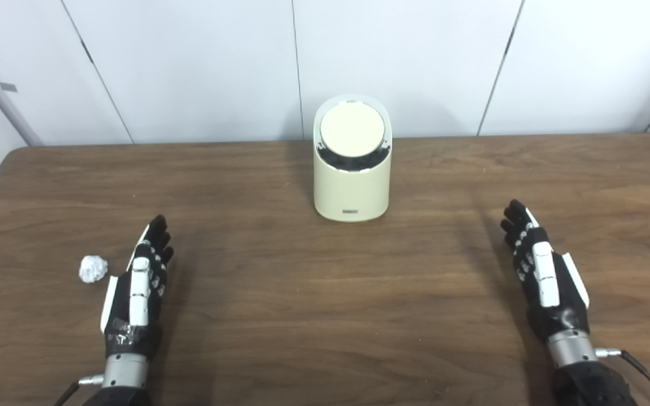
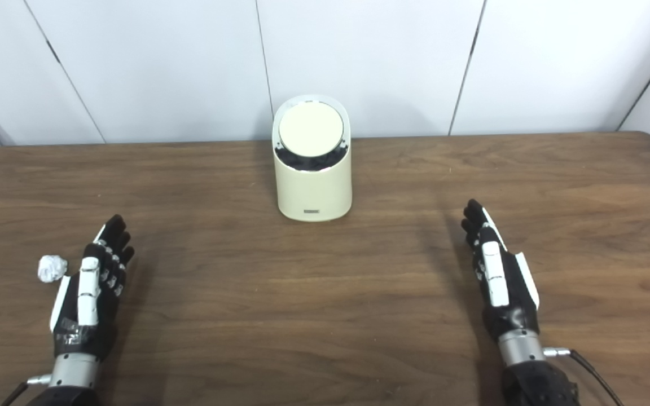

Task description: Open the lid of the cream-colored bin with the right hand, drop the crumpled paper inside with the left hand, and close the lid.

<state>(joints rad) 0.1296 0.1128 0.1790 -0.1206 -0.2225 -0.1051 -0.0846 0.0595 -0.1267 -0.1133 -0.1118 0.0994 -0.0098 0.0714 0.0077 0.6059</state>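
Note:
A cream-colored bin point(image 1: 351, 186) stands upright at the back middle of the wooden table point(image 1: 325, 316). Its round lid point(image 1: 352, 129) sits on the slanted top, with a dark gap showing along its lower edge. A small ball of crumpled white paper point(image 1: 93, 268) lies at the front left, just left of my left hand point(image 1: 140, 285). That hand is open, fingers straight, holding nothing. My right hand point(image 1: 542, 270) hovers open at the front right, well away from the bin, also empty.
White wall panels point(image 1: 201, 67) rise right behind the table's back edge. The bin stands close to that edge. Bare wood lies between the two hands and in front of the bin.

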